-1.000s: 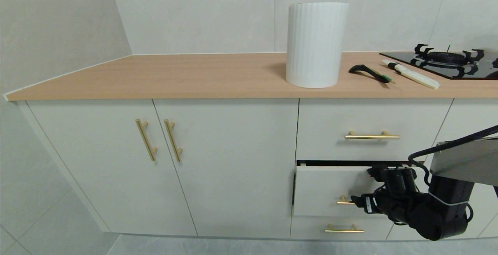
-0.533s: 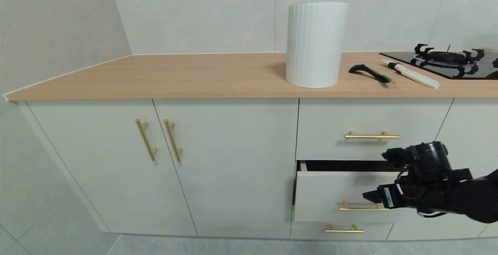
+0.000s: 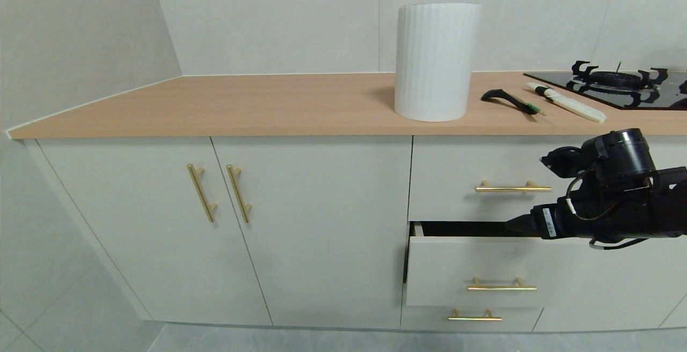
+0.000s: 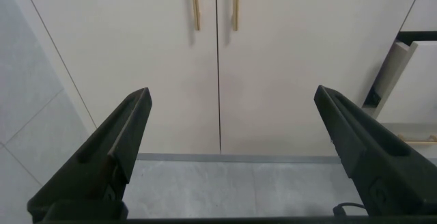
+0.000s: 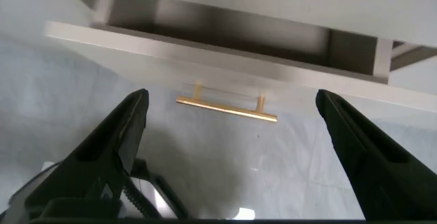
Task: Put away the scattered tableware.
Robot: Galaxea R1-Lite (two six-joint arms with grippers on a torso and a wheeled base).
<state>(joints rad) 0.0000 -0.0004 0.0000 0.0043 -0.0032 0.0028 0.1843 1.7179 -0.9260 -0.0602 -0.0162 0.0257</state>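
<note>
A black-handled utensil and a white utensil with a dark band lie on the wooden counter, to the right of a tall white ribbed canister. Below them the middle drawer stands partly pulled out, with its gold handle free. My right gripper hangs just above the drawer's top edge, pointing left. In the right wrist view it is open and holds nothing, with the drawer handle beneath it. My left gripper is open and faces the cabinet doors.
A black gas hob sits at the counter's right end. Two cabinet doors with vertical gold handles fill the left. There is a shut drawer above the pulled-out one and another handle below. Grey tiled floor lies beneath.
My right gripper has let go of the middle drawer's handle and risen from handle height to above the drawer's top edge. The drawer came out slightly farther.
</note>
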